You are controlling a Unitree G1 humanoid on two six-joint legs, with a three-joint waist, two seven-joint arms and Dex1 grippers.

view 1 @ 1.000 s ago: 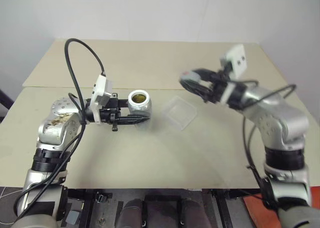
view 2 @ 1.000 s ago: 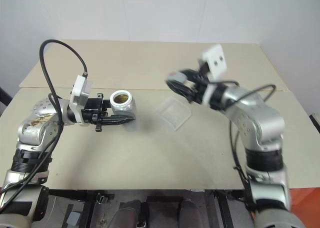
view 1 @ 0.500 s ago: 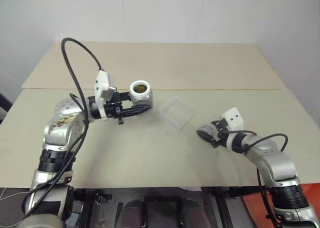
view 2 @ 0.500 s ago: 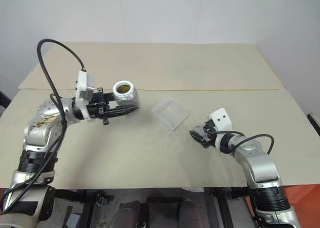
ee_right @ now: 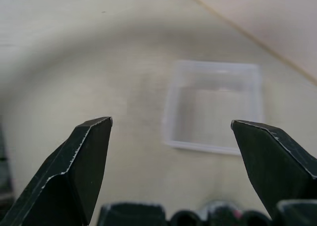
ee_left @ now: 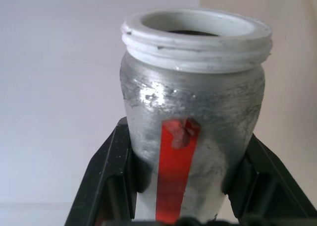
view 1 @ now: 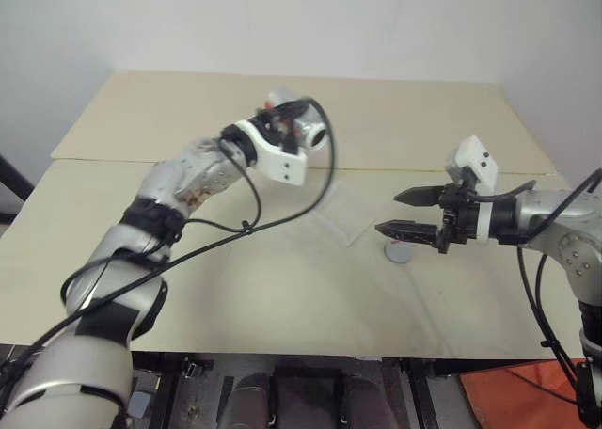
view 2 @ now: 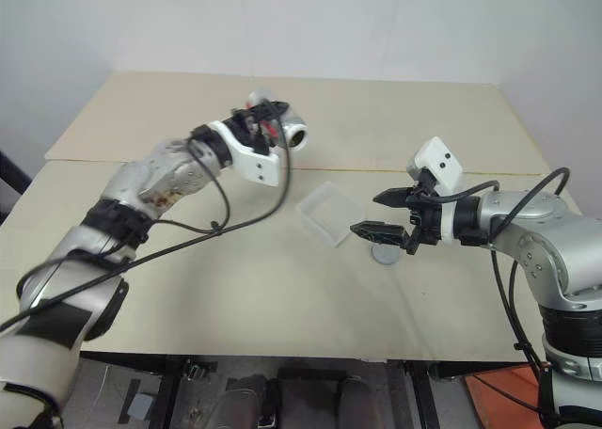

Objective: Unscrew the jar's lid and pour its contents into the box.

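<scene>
The jar [ee_left: 190, 132], an open silver cylinder pinched in your left claw [view 2: 268, 128], sits far from the clear plastic box [view 2: 329, 213], so tipping now spills onto the surface [view 2: 235, 288]; the right claw [view 2: 384, 213] hangs spread and empty

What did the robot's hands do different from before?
The right gripper let go of the lid, which now lies on the table, and hangs open above it. The left gripper lifted the jar higher and farther back. It still grips the jar. The box stayed put.
</scene>
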